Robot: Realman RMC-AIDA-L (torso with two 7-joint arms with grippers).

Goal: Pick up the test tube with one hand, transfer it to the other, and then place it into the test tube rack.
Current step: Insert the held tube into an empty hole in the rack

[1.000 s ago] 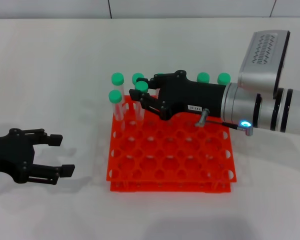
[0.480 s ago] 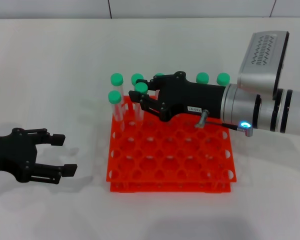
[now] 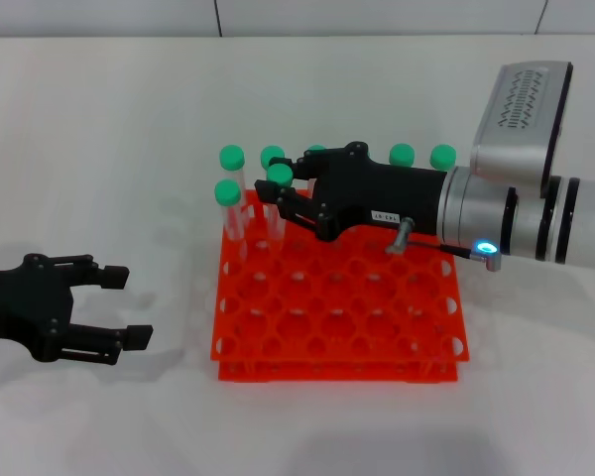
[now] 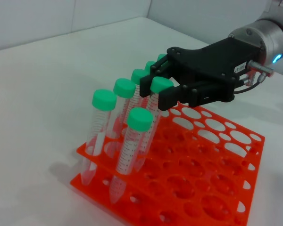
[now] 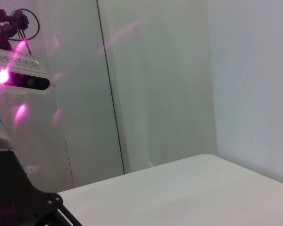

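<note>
While the head view shows almost no shift vs. half a sec ago, the right gripper [image 3: 280, 194] remains over the back-left part of the test tube rack [image 3: 337, 342], fingers pinched on the test tube [image 3: 278, 203] just under its green cap. Tube is upright, lower end already within the rack grid, beside the front-left tube [image 3: 231, 208]. Left gripper [image 3: 119, 305] sits well apart on the rack's left side, low over the table [image 3: 109, 129], fingers spread, holding nothing; it crept slightly toward the rack a sec back and has since held position.

Left wrist view: right gripper [image 4: 169, 92] clamps the test tube [image 4: 153, 110] at the cap, tube leaning a little, lower end down through the upper tier. Neighbouring capped tubes [image 4: 114, 127] stand just beside the fingers.

Right wrist view: only wall, table edge and parts of the robot; no tube or fingertips visible.

Judgement: handover is complete, insertion is at its end. Stalled motion suggests release comes next; risk is the fingers clipping adjacent caps on opening.
</note>
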